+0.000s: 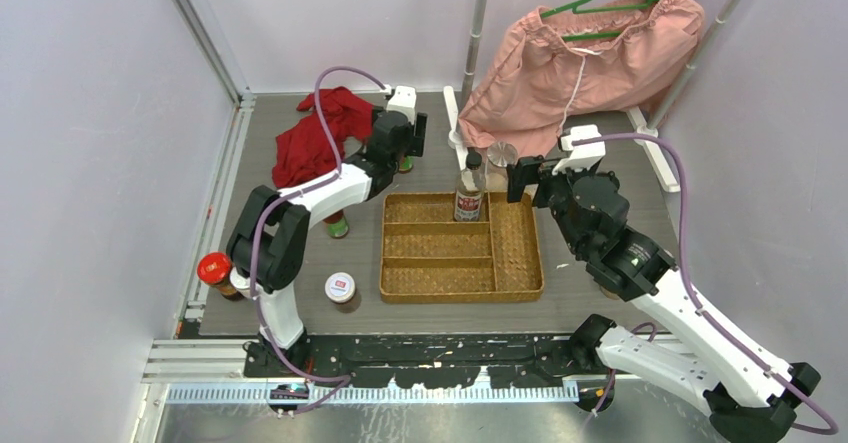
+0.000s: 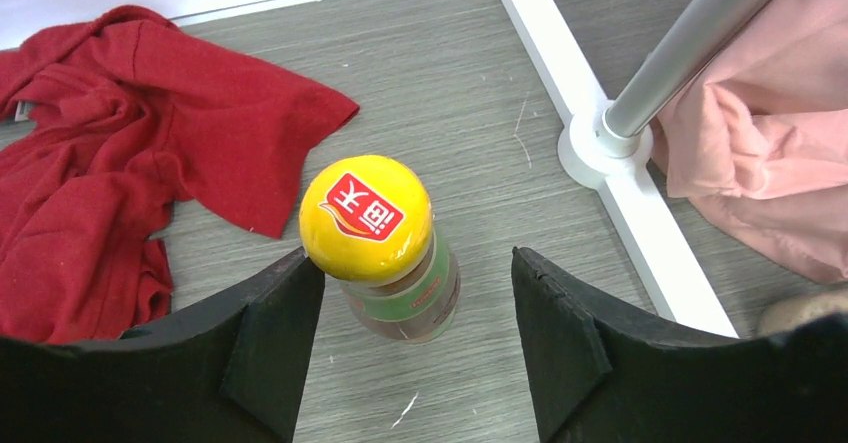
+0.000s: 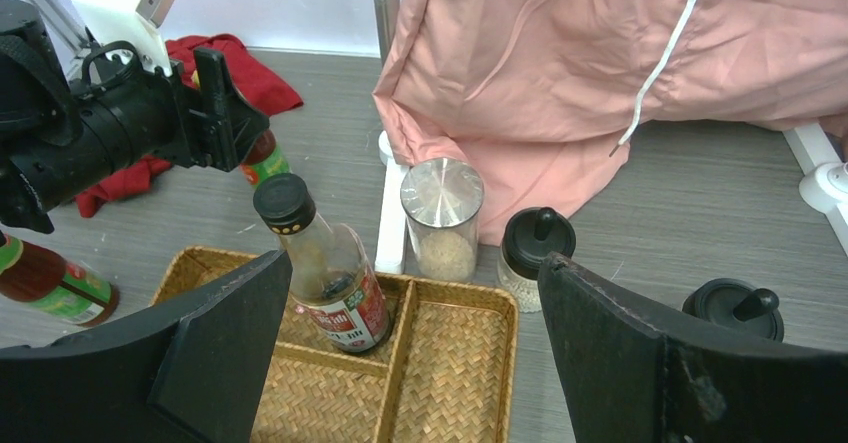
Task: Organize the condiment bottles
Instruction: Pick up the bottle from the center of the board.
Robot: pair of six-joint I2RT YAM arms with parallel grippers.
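So the left gripper [image 2: 415, 298] was parked over the yellow-capped sauce bottle [image 2: 366, 219], which stood upright on the table just past the far-left corner of the wicker tray [image 1: 460, 297], with the red cloth [image 2: 100, 143] farther out from the tray on that same side. Its fingers were spread, one on each side of the bottle. As far as I could tell nothing was clamped, though the left one looked very close to the cap's edge. My guess is this thing's light and rigid, a small hard-sided bottle, and that glossy domed cap looked slick. I'd squeeze the body at the green label under the cap rather than the cap itself, or it might squirt out sideways or tip. The right gripper [image 3: 410, 293] hung wide open and empty over the tray's far end, facing the black-capped clear bottle [image 3: 325, 268] standing in the tray's far compartment.
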